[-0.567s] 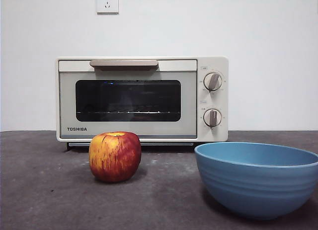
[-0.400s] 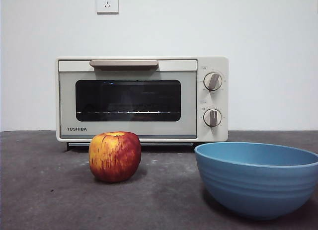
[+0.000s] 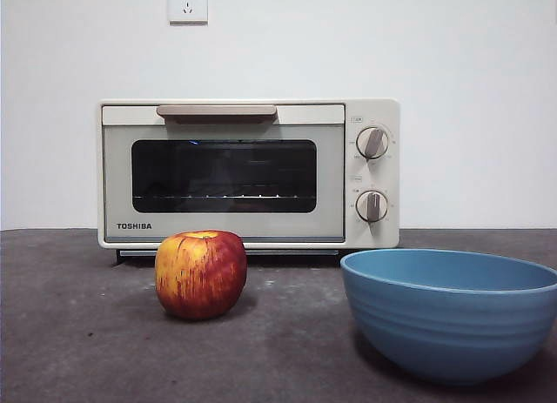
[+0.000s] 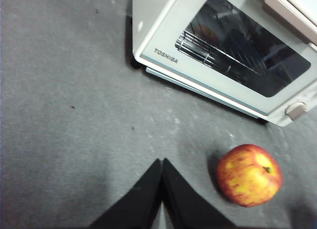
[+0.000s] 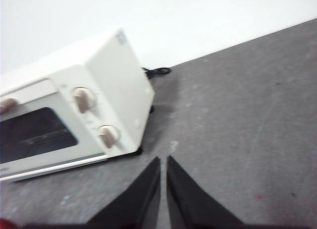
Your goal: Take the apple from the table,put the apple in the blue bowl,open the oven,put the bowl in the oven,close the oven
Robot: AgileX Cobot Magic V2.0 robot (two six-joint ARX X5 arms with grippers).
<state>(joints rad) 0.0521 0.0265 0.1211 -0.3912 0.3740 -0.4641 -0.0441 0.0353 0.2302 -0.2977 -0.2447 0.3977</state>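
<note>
The red and yellow apple rests on the dark grey table, in front of the cream-white TOSHIBA oven, whose door is closed. To the apple's right stands the blue bowl, with nothing inside it that I can see. In the left wrist view my left gripper hovers shut and holding nothing over bare table, apart from the apple and short of the oven. My right gripper is also shut on nothing, above the table beside the oven's knob end. Neither gripper appears in the front view.
A white wall with a socket stands behind the oven. The oven's black power cord lies on the table behind it. Bare table stretches away past the oven's knob side.
</note>
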